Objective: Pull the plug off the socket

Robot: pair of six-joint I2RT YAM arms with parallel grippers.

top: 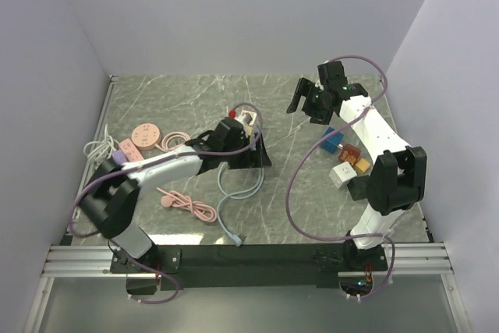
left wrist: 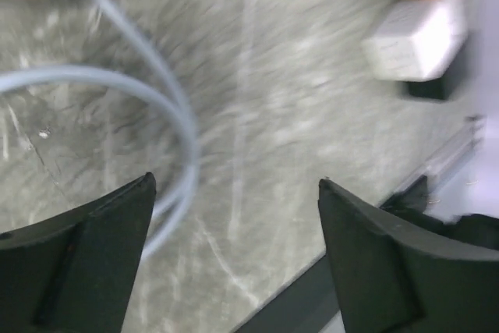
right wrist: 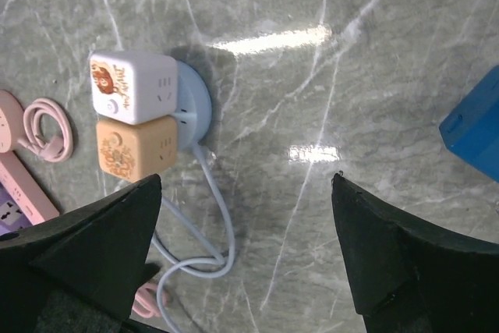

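A round pale-blue socket (right wrist: 192, 104) lies on the marble table with a white cube plug (right wrist: 129, 87) and an orange cube plug (right wrist: 133, 150) seated in its top. Its pale-blue cable (right wrist: 212, 216) loops toward the near edge. In the top view the socket cluster (top: 247, 118) sits mid-table. My left gripper (top: 251, 154) is open and empty just near of it, above the cable loop (left wrist: 178, 115); the left wrist view is blurred. My right gripper (top: 306, 105) is open and empty, raised to the right of the socket, and its dark fingers (right wrist: 405, 263) frame bare table.
Pink power strips (top: 139, 139), a white cord (top: 99, 150) and a pink cable (top: 187, 205) lie at the left. Blue, orange and white blocks (top: 347, 160) sit at the right beside the right arm. A blurred white block (left wrist: 417, 38) shows in the left wrist view. A black rail (top: 257, 255) runs along the near edge.
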